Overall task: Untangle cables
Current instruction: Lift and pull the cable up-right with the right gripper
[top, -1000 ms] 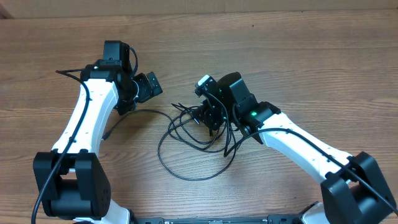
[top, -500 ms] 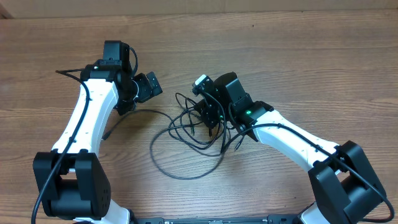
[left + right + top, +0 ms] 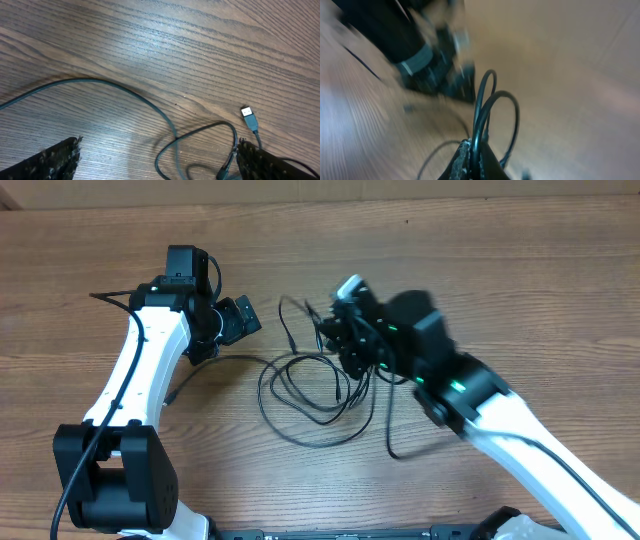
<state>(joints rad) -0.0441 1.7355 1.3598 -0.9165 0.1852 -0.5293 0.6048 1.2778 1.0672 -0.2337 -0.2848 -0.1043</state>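
The cables (image 3: 305, 385) are thin black cords in tangled loops at the table's middle. My right gripper (image 3: 345, 345) is shut on a bunch of their strands (image 3: 479, 120) and holds them lifted; loops hang from it to the table. Two loose ends hang down. My left gripper (image 3: 232, 322) is open and empty, to the left of the tangle. In the left wrist view a cable (image 3: 125, 95) curves across the wood between my open fingers (image 3: 157, 160), and a plug (image 3: 248, 116) lies at the right.
A thicker black wire (image 3: 110, 297) runs off the left arm at the far left. The wooden table (image 3: 500, 270) stretches bare at the back and right. The left arm shows blurred in the right wrist view (image 3: 415, 45).
My right gripper has lifted and swung back with the cable strands, dragging the loops along. The left arm has not moved.
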